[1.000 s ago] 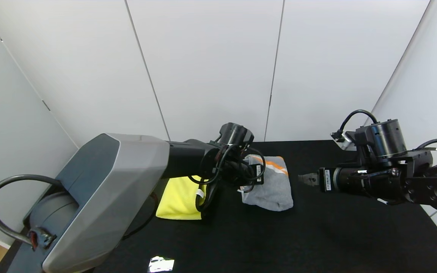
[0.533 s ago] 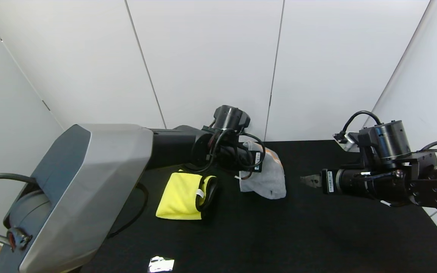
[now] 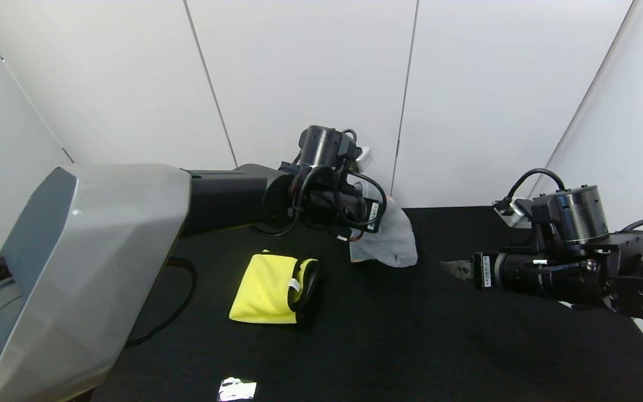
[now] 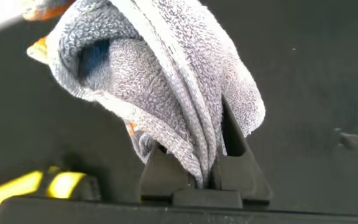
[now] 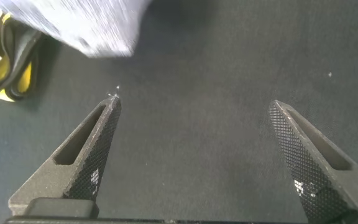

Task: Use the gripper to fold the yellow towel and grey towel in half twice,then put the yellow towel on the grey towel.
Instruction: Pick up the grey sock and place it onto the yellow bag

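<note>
The left end effector (image 4: 205,176) clamps a bunched grey towel (image 3: 389,240) and holds it above the black table (image 3: 411,346), its lower edge hanging near the surface. The folded yellow towel (image 3: 265,289) lies flat nearby. At right, the right end effector (image 5: 194,155) hovers with jaws spread wide, holding nothing.

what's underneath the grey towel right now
Only black tabletop. The grey towel hangs bunched in the air, pinched by the shut left gripper. The yellow towel lies folded off to the side, not beneath it. The towel's inner folds are hidden.
</note>
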Available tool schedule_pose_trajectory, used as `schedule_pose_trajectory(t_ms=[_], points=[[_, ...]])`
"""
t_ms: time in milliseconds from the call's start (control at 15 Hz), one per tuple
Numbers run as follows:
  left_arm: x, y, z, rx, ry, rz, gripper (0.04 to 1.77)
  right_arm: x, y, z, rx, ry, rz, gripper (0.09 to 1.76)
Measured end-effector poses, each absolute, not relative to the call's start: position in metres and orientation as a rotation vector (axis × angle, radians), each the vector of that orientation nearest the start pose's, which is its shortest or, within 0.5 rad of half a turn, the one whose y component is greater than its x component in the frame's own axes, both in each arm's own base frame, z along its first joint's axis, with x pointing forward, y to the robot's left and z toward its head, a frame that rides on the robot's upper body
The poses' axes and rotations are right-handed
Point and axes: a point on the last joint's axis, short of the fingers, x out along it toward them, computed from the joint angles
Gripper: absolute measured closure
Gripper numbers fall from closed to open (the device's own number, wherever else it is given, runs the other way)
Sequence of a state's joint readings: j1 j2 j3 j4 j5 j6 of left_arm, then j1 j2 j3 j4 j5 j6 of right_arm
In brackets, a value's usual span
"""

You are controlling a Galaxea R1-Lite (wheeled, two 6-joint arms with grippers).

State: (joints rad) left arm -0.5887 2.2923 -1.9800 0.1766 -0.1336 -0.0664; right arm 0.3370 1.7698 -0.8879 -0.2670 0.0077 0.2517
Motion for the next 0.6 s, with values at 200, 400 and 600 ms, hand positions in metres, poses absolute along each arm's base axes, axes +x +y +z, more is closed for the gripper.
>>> schedule_pose_trajectory(t_ms=[200, 400, 600], points=[[0.392, -0.261, 0.211, 0.103, 0.454, -0.703, 1.60, 0.293, 0.103, 0.146, 0.139, 0.655, 0.254, 0.14], [0.389, -0.252, 0.227, 0.158, 0.396, -0.706, 1.60, 0.291, 0.103, 0.143, 0.137, 0.664, 0.256, 0.14], [0.387, -0.240, 0.241, 0.218, 0.347, -0.703, 1.60, 0.289, 0.103, 0.141, 0.135, 0.671, 0.256, 0.14]])
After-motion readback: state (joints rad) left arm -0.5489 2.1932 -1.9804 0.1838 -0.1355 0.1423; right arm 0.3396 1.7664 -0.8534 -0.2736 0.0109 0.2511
